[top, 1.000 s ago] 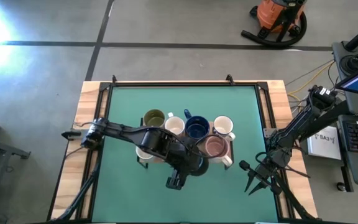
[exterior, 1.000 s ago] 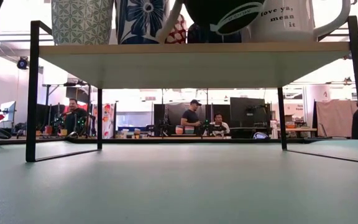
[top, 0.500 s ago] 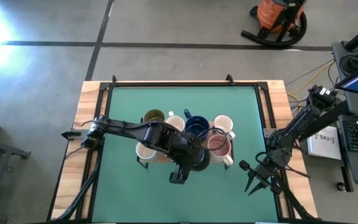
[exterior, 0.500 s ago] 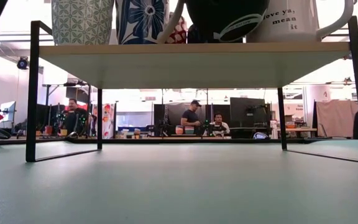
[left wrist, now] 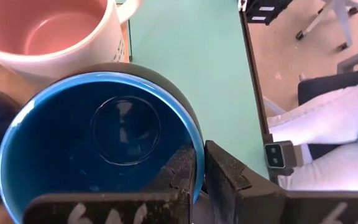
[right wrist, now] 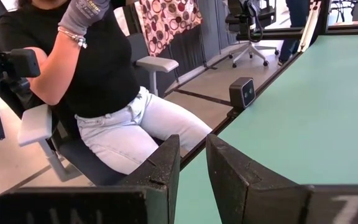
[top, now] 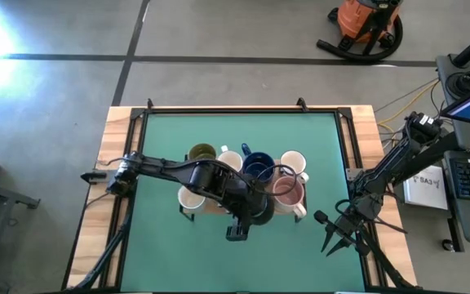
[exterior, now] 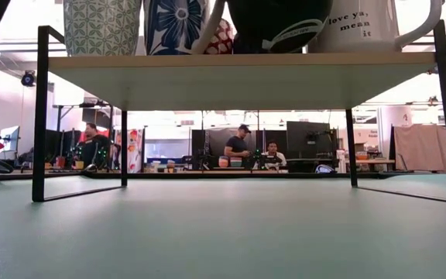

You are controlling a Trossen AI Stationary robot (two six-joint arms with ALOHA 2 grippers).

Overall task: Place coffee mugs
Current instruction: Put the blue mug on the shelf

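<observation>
Navy mug (left wrist: 98, 143) | upright, mouth up | left gripper (left wrist: 199, 171) jaws pinch rim

Your rig: two dark jointed arms.
Left gripper (left wrist: 199, 171) fingers matte black, rough-textured; white scrawled marks on both wrist blocks.

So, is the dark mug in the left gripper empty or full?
Empty: the left wrist view shows the dark mug's bare blue bottom.
</observation>
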